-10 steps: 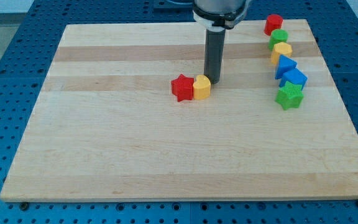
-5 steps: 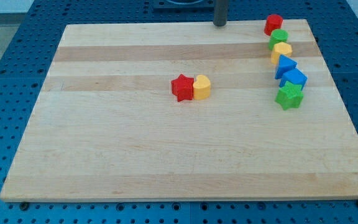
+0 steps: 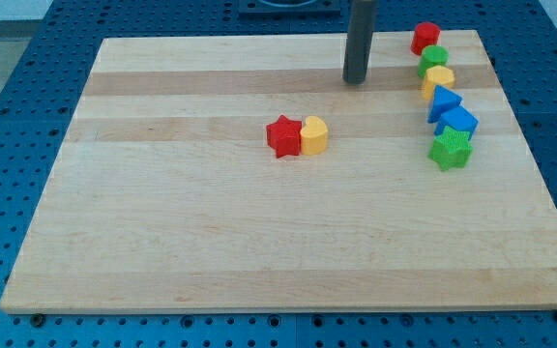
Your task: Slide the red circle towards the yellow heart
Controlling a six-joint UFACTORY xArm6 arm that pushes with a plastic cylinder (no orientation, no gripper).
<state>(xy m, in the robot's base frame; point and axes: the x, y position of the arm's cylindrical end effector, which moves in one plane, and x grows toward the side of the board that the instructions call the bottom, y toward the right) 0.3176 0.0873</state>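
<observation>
The red circle (image 3: 425, 37) sits at the board's top right corner, at the head of a column of blocks. The yellow heart (image 3: 314, 135) lies near the board's middle, touching a red star (image 3: 282, 136) on its left. My tip (image 3: 358, 82) stands on the board above and to the right of the yellow heart. It is to the left of and a little below the red circle and touches no block.
Below the red circle, down the right side, run a green circle (image 3: 433, 60), a yellow block (image 3: 439, 80), a blue triangle (image 3: 444, 101), a blue cube (image 3: 459, 122) and a green star (image 3: 450, 149). The wooden board (image 3: 162, 242) lies on a blue perforated table.
My tip left the yellow heart's right side, went up to the board's top edge, and has now come back down and slightly right. No block has moved.
</observation>
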